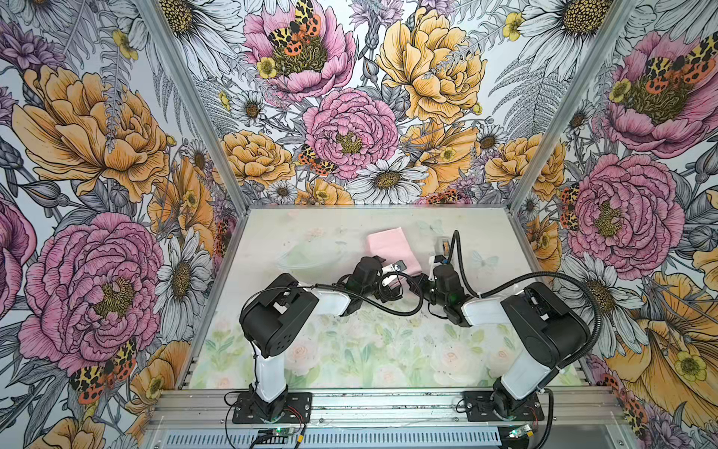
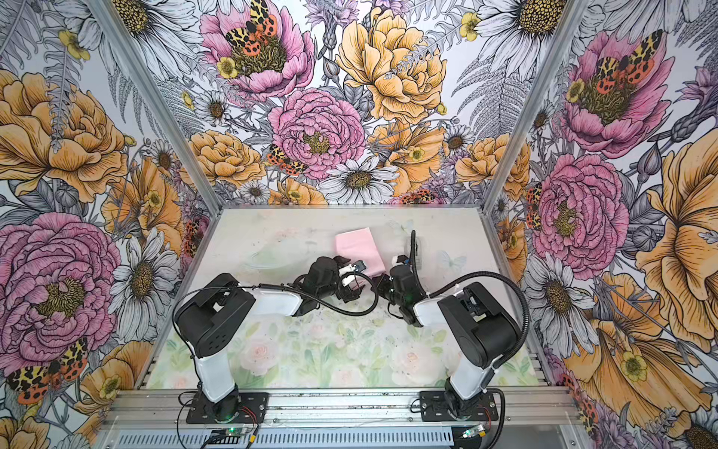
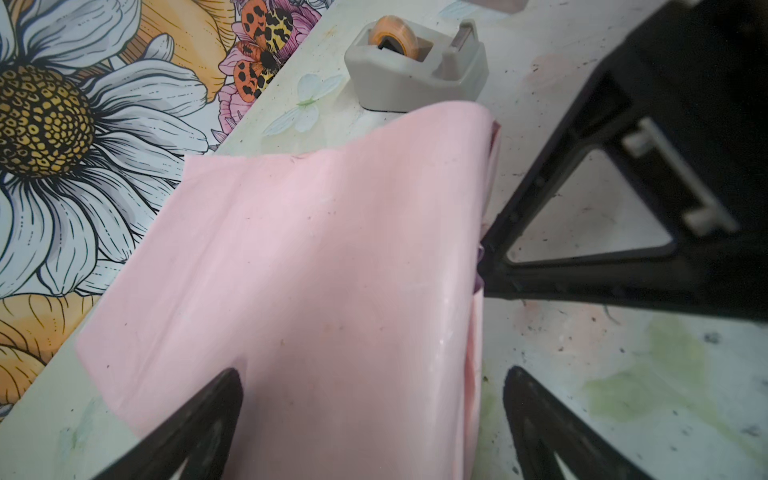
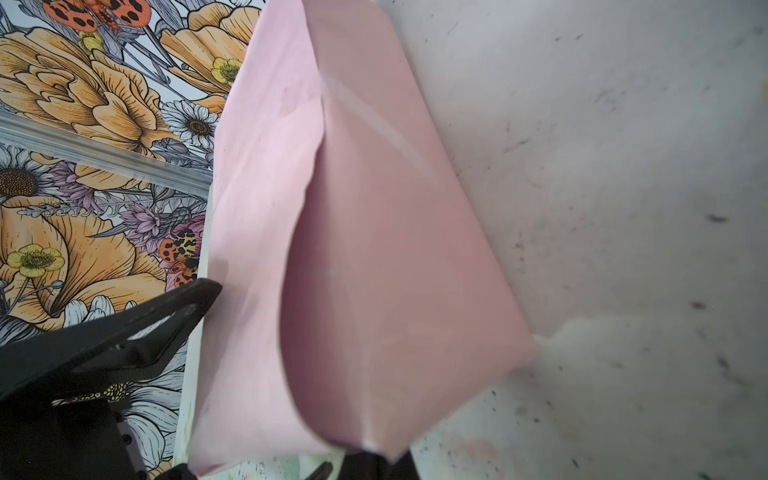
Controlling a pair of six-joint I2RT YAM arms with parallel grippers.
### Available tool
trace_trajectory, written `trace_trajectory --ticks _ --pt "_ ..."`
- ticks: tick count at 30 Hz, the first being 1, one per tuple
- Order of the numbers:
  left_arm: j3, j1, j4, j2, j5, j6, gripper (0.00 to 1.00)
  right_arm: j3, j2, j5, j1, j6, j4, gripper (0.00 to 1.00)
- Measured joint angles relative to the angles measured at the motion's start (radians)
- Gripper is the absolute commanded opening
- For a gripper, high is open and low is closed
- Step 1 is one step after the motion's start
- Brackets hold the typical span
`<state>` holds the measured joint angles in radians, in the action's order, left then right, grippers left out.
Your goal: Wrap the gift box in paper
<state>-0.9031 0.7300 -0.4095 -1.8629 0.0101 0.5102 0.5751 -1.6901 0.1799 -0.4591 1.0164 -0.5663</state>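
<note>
While the right gripper (image 4: 365, 455) holds the paper (image 1: 384, 248) by one end, its jaws are pressed tight together on the thin sheet. The paper lies on the desk (image 1: 311, 350) near the far edge, about halfway between the left and right edges. It is folded over on itself, and the pale pink side faces out. In the left wrist view a tiny bit of purple peeks out at the paper's edge, right where the right gripper's black tip meets it.

The left gripper (image 3: 374, 374) is at the near end of the paper. Its jaws are spread wide apart, and the pink sheet runs between the two black fingers (image 3: 216, 399). I cannot tell if they touch the paper.

A small grey tape dispenser (image 3: 415, 70) with an orange roll stands on the desk just beside the paper, on the side toward the right edge.
</note>
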Motion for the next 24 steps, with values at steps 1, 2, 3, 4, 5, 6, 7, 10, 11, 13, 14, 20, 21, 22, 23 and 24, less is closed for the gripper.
trace_trajectory --ticks 1,2,3,4,5,6,7,10,11,13,14,20,21,22,23,24 --pt "0.0 0.001 0.002 0.001 -0.008 -0.016 0.99 0.001 0.0 0.0 0.0 0.0 0.0 0.0" --pt "0.0 0.005 0.002 0.001 -0.016 -0.029 0.99 0.001 0.0 0.0 0.0 0.0 0.0 0.0" --pt "-0.002 0.008 0.002 0.001 -0.026 -0.042 0.99 0.002 0.0 0.0 0.0 0.0 0.0 0.0" --pt "-0.005 0.011 0.004 0.001 -0.037 -0.053 0.99 0.002 0.0 0.0 0.0 0.0 0.0 0.0" --pt "-0.007 0.014 0.006 0.0 -0.045 -0.06 0.99 0.002 0.0 0.0 0.0 0.0 0.0 0.0" --pt "-0.011 0.018 0.01 -0.001 -0.053 -0.068 0.99 0.002 0.0 0.0 0.0 0.0 0.0 0.0" --pt "-0.013 0.019 0.012 -0.003 -0.061 -0.074 0.99 0.002 0.0 0.0 0.0 0.0 0.0 0.0" --pt "-0.017 0.024 0.008 -0.01 -0.078 -0.083 0.98 0.003 0.0 0.0 0.0 0.0 0.0 0.0" --pt "-0.018 0.025 0.006 -0.011 -0.082 -0.085 0.98 0.003 0.0 0.0 0.0 0.0 0.0 0.0" --pt "-0.019 0.027 0.002 -0.015 -0.093 -0.085 0.96 0.004 0.0 0.0 0.0 0.0 0.0 0.0" --pt "-0.019 0.027 0.0 -0.016 -0.097 -0.085 0.95 0.004 0.0 0.0 0.0 0.0 0.0 0.0" --pt "-0.019 0.029 -0.022 -0.026 -0.121 -0.085 0.89 0.004 0.0 0.0 0.0 0.0 0.0 0.0" --pt "-0.019 0.03 -0.025 -0.027 -0.126 -0.085 0.88 0.004 0.0 0.0 0.0 0.0 0.0 0.0" --pt "-0.019 0.03 -0.028 -0.029 -0.129 -0.085 0.87 0.004 0.0 0.0 0.0 0.0 0.0 0.0" --pt "-0.019 0.031 -0.031 -0.03 -0.132 -0.085 0.86 0.004 0.0 0.0 0.0 0.0 0.0 0.0" --pt "-0.019 0.031 -0.033 -0.031 -0.135 -0.085 0.86 0.004 0.0 0.0 0.0 0.0 0.0 0.0"
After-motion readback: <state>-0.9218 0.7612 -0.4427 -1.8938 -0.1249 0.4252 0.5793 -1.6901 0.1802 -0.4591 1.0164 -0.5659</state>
